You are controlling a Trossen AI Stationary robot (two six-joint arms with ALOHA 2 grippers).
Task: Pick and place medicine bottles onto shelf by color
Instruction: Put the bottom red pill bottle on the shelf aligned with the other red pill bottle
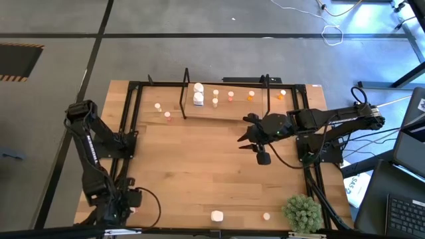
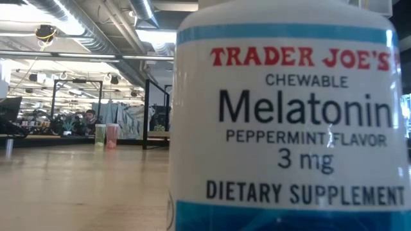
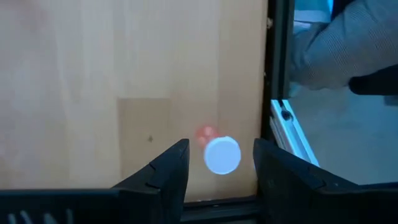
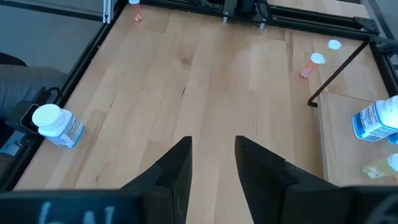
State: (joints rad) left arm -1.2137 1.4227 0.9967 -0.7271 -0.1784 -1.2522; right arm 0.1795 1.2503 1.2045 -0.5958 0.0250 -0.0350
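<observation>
The shelf (image 1: 226,109) stands at the table's far edge, with white, cream, pink and orange medicine bottles (image 1: 198,98) upright on its pale base. Two small bottles (image 1: 163,111) stand left of it and one (image 1: 281,94) stands right of it. A small bottle with a white cap and pink body (image 3: 222,155) stands upright on the wood near the table's near left corner. My left gripper (image 3: 221,148) is open above this bottle, its fingers still higher than the cap. My right gripper (image 1: 246,136) (image 4: 212,142) hangs open and empty over the table's middle right.
A large white bottle (image 1: 217,216) (image 2: 289,122) stands at the near edge and fills the low view. A small bottle (image 1: 266,216) and a green plant (image 1: 302,212) are near the front right. A black frame (image 3: 278,74) edges the table; grey cloth (image 3: 342,50) shows beyond it.
</observation>
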